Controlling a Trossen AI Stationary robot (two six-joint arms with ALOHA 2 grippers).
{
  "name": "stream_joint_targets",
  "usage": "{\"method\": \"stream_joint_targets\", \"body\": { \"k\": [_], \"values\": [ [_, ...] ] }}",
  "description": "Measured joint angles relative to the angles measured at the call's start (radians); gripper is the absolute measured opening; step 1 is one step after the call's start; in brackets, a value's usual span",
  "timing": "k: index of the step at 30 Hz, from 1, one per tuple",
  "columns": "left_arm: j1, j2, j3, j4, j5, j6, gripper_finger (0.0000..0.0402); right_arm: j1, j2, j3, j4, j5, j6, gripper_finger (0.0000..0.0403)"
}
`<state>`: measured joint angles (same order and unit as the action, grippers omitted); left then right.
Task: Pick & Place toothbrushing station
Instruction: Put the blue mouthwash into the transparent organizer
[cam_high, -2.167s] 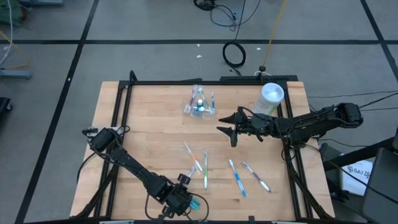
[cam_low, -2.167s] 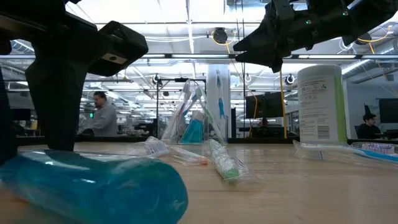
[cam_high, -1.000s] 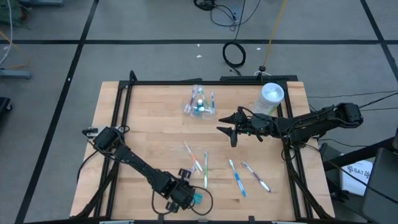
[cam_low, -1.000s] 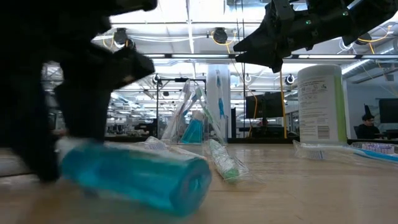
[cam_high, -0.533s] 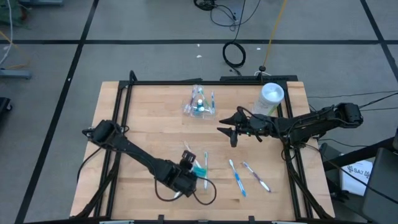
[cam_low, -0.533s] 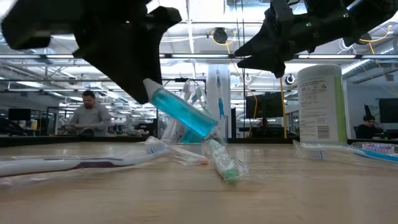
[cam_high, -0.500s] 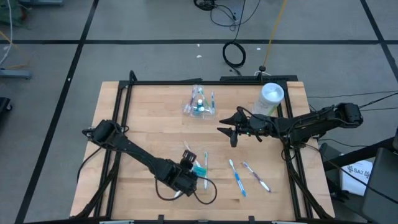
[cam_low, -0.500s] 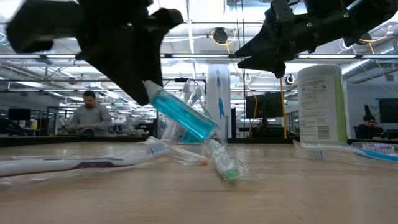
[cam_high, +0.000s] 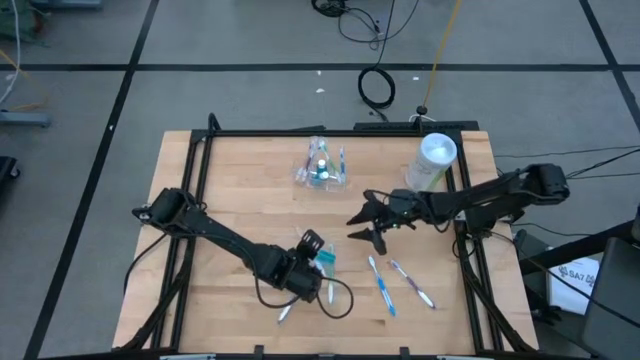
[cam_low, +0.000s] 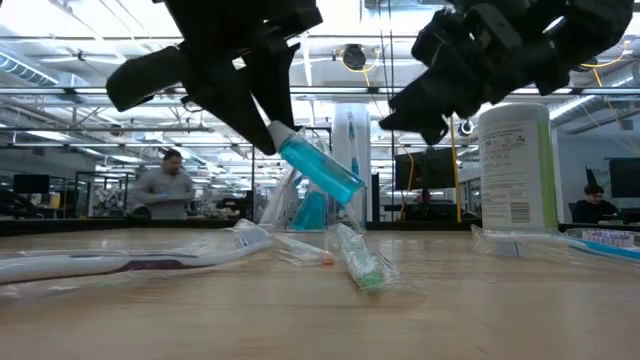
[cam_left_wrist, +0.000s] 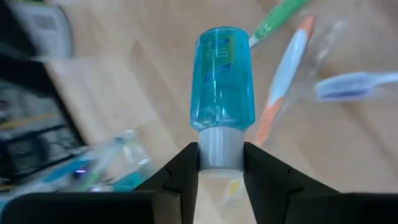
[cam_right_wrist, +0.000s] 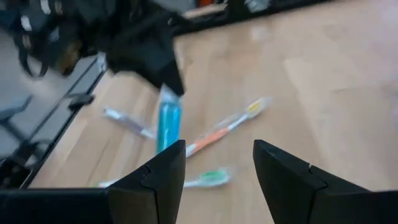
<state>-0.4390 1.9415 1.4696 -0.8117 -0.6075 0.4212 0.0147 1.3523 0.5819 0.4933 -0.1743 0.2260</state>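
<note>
My left gripper (cam_high: 312, 256) is shut on a blue mouthwash bottle (cam_high: 325, 262) with a white cap, held above several wrapped toothbrushes (cam_high: 380, 284) that lie on the wooden table. The bottle also shows in the low view (cam_low: 322, 170) and the left wrist view (cam_left_wrist: 222, 78). My right gripper (cam_high: 362, 226) is open and empty, in the air right of the table's middle; in its wrist view (cam_right_wrist: 217, 163) it looks toward the bottle (cam_right_wrist: 166, 124). A clear holder (cam_high: 322, 166) with brushes stands at the far middle. My left gripper pinches the bottle's white cap (cam_left_wrist: 219, 148) between its two fingers, one on each side. The bottle sticks out beyond the fingertips, along them. It is lifted clear of the table and tilted, cap end (cam_low: 283, 135) higher, base lower.
A white wipes canister (cam_high: 435, 160) stands at the far right by the black frame rail (cam_high: 195, 190). Loose toothbrushes lie in the near middle (cam_high: 412, 284) and near the front (cam_low: 130, 262). A person shows in the room behind (cam_low: 165, 190).
My left gripper has risen from the table's near edge and gone toward the far edge and a little right, carrying the bottle, which went from lying on the table to lifted clear and tilted. My right gripper has shifted a little toward the near edge.
</note>
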Motion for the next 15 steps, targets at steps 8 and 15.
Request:
{"method": "stream_joint_targets", "body": {
  "k": [8,15],
  "values": [
    [0.009,0.000,0.000,0.004,-0.075,0.103,0.0115,-0.021,0.182,0.000,0.251,-0.120,0.002,0.0181],
    [0.009,-0.001,0.000,0.014,-0.109,0.205,0.0115,-0.047,0.233,0.014,0.286,-0.156,0.107,0.0181]
  ]
}}
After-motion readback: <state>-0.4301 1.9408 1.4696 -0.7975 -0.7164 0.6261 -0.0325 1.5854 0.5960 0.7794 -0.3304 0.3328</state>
